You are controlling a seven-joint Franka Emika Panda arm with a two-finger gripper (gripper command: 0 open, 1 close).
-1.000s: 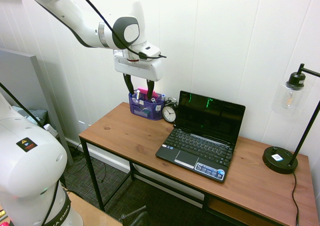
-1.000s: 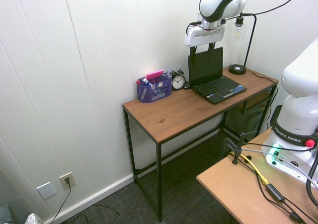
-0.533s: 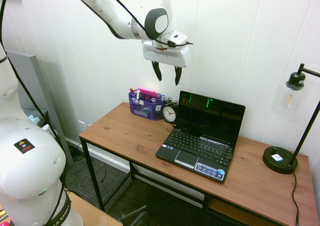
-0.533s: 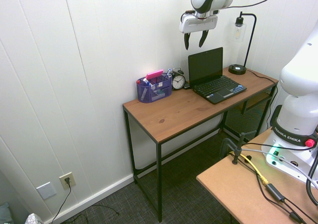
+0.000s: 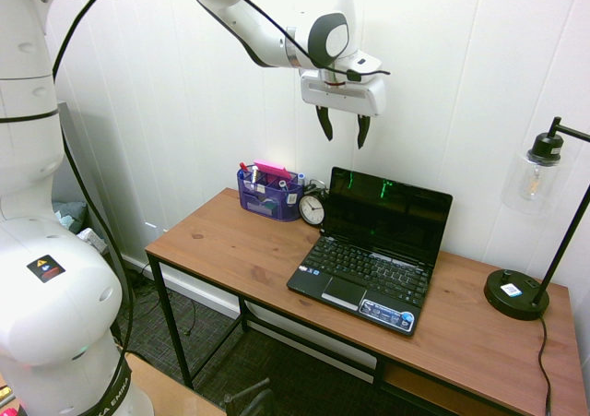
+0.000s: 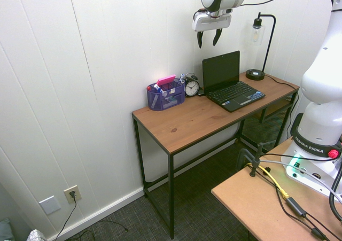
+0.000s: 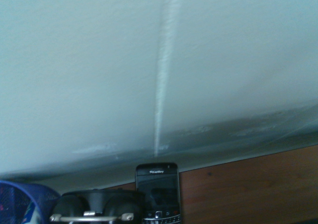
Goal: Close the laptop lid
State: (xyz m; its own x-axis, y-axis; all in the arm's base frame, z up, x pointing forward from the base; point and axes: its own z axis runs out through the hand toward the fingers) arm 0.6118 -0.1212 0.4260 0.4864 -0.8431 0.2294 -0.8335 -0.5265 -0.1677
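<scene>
One black laptop lid (image 5: 389,215) stands up at the far side of the keyboard (image 5: 373,267), tipped back a little. Its long side runs left to right along the wall (image 5: 442,75), and its shiny screen looks out to the near side of the table (image 5: 235,241). High above, the claw (image 5: 346,144) is wide open and holds nothing. Left of the lid are a round clock (image 5: 312,209) and a purple mesh basket (image 5: 269,195). A black lamp (image 5: 516,294) stands on the right.
</scene>
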